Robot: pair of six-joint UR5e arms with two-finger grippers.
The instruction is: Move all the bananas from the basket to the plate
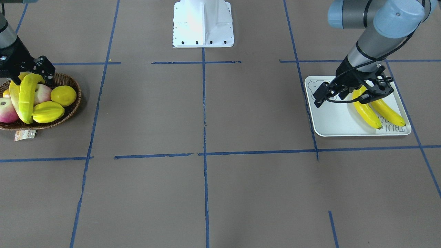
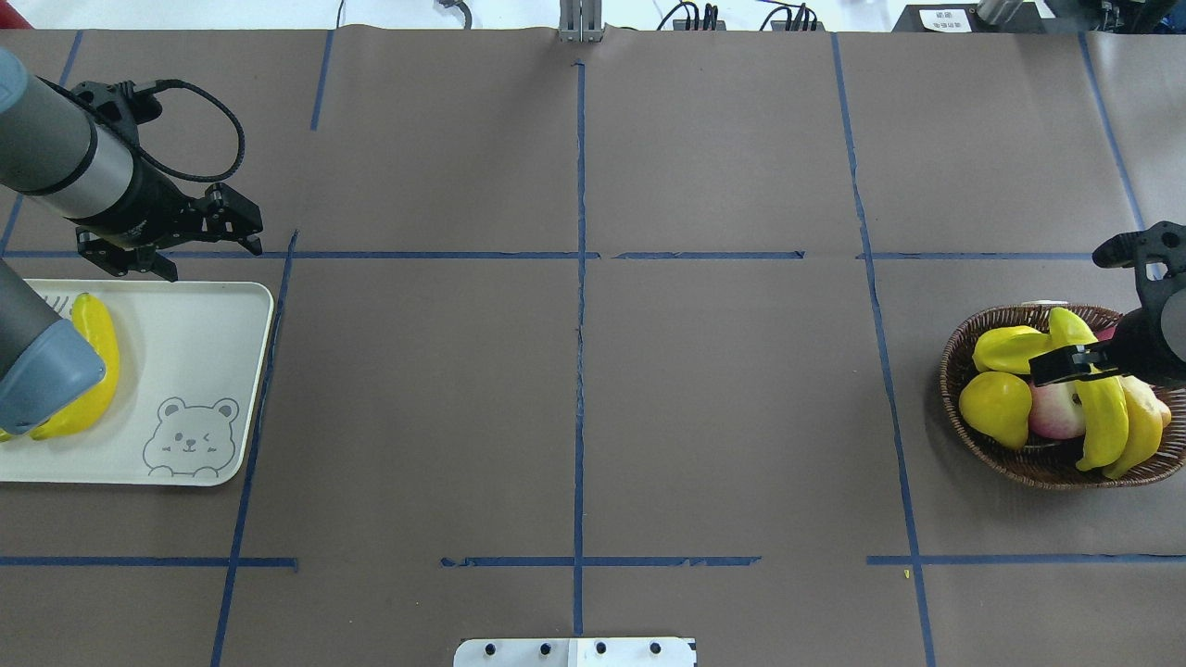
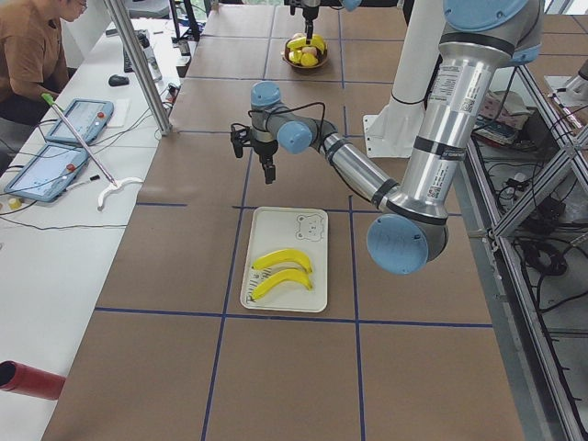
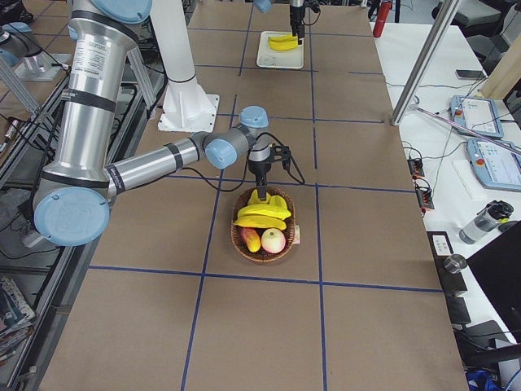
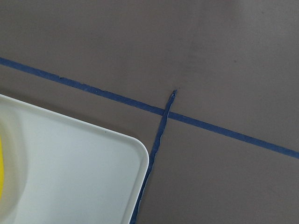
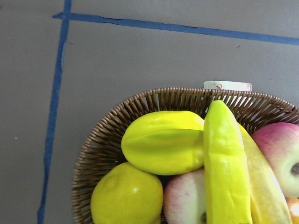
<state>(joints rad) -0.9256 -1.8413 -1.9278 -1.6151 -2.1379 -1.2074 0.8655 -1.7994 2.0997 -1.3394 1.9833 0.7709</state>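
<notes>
Two bananas (image 1: pixel 367 113) lie side by side on the plate (image 2: pixel 213 371). Two more are in the basket (image 2: pixel 947 371) at the far end of the tabletop (image 2: pixel 574 417), resting on a starfruit (image 1: pixel 48 112), a lemon (image 1: pixel 63 95) and some apples (image 1: pixel 5 110).

The right end effector (image 1: pixel 41 70) is above the basket. It seems to be open over the upper end of the top banana (image 1: pixel 27 98), though the wrist view shows no fingers to confirm this. The paler lower banana (image 1: pixel 14 94) lies just beside it, touching. The left end effector (image 2: pixel 252 232) hangs above the plate's corner, parted and holding nothing.

We judge this fruit to be light and stiff, with a glossy skin that offers little friction — a firm pinch should not hurt it. The shape is the greater worry. Held near one tip, a long curved body may swing or twist in the jaws as it rises. We would rather take it across its narrow width nearer the middle, where the thick part gives the pads more to bear on. The lift should go straight up — the neighbours it leans on may roll.
</notes>
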